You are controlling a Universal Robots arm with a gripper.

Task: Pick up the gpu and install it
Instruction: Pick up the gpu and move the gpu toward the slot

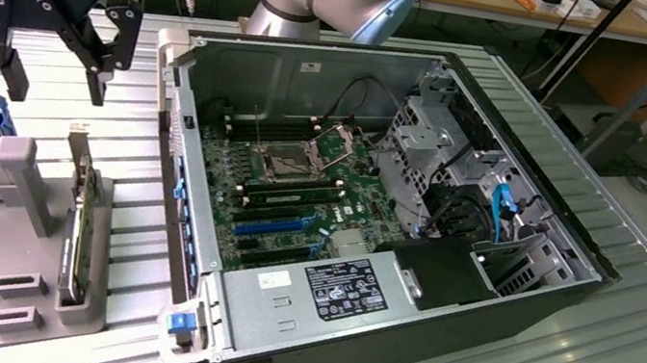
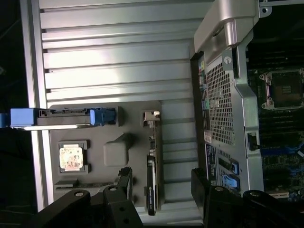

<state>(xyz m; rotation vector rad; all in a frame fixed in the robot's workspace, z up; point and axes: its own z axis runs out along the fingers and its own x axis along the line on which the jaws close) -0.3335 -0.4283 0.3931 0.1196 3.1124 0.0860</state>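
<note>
The gpu stands on its long edge in a slot of the grey holder, just beside the open computer case. I judge this upright pose is chosen so that its top edge is free for a grasp from above. My gripper hangs above the holder with fingers spread wide, holding nothing. In the wrist view the card's edge lies between both fingers, nearer to one. The blue slots inside the case look unoccupied.
</note>
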